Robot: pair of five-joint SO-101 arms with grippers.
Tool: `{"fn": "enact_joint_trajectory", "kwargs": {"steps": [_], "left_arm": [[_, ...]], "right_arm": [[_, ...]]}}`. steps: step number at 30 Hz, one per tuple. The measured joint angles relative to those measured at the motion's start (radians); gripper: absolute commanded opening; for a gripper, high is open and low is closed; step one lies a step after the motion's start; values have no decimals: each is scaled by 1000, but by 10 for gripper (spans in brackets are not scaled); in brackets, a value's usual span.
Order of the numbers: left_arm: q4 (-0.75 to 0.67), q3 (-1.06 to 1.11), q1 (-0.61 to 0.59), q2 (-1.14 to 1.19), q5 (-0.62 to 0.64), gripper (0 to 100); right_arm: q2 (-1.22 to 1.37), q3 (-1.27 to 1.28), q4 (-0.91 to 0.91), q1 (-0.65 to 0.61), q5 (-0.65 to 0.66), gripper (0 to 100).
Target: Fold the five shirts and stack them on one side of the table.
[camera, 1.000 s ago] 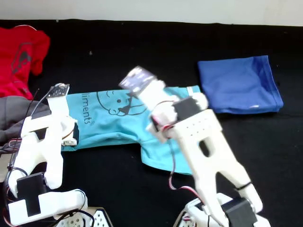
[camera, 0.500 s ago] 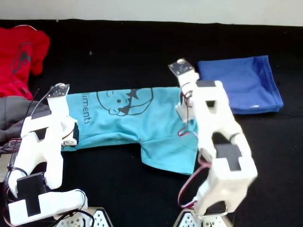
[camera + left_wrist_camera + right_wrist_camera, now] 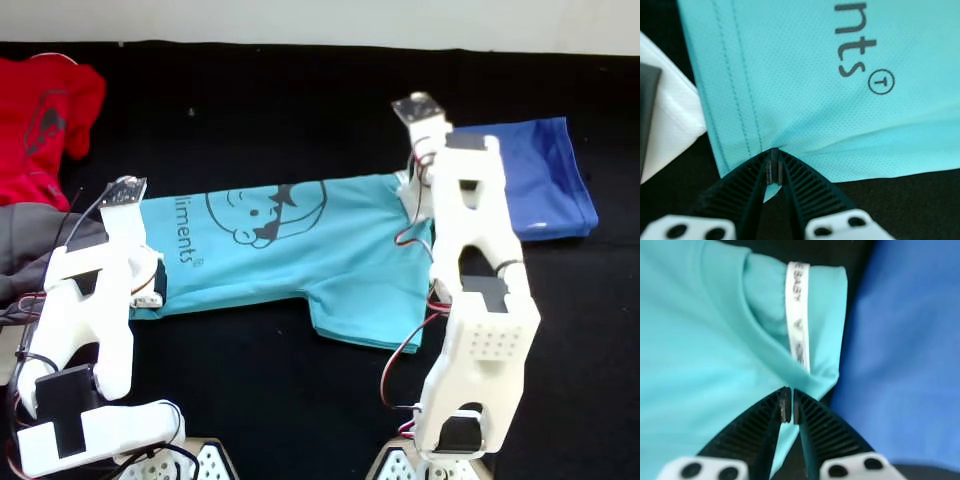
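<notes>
A turquoise shirt (image 3: pixel 300 250) with a dark print lies stretched across the middle of the black table (image 3: pixel 250 110). My left gripper (image 3: pixel 774 172) is shut on the shirt's hem (image 3: pixel 735 125) at its left end, under the left arm (image 3: pixel 100 290). My right gripper (image 3: pixel 789 410) is shut on the shirt's collar by the white neck label (image 3: pixel 797 315), at the shirt's right end below the right arm (image 3: pixel 465 230). A folded blue shirt (image 3: pixel 545 180) lies at the right, just beyond that collar (image 3: pixel 900 350). A red shirt (image 3: pixel 45 120) sits bunched at the far left, with a grey shirt (image 3: pixel 30 240) in front of it.
The arm bases (image 3: pixel 110 435) stand at the table's front edge. One sleeve of the turquoise shirt (image 3: pixel 370 315) sticks out toward the front. Bare black cloth lies behind the turquoise shirt and at the front right.
The right arm has swung right and away, from over the shirt's middle to its collar end by the blue shirt. The turquoise shirt is pulled flatter and wider. The left arm has kept still.
</notes>
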Motion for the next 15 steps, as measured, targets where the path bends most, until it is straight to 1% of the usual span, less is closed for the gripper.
{"fn": "enact_joint_trajectory", "kwargs": {"steps": [3,8,12,15], "left_arm": [[0,0,0,0,0,8],[-2,0,0,0,0,8],[-6,0,0,0,0,8],[-6,2,0,0,0,8]], "right_arm": [[0,-101,157,-11,0,26],[-3,-245,365,-81,0,24],[-71,-215,414,-138,0,24],[-160,-106,420,-183,0,24]]}}
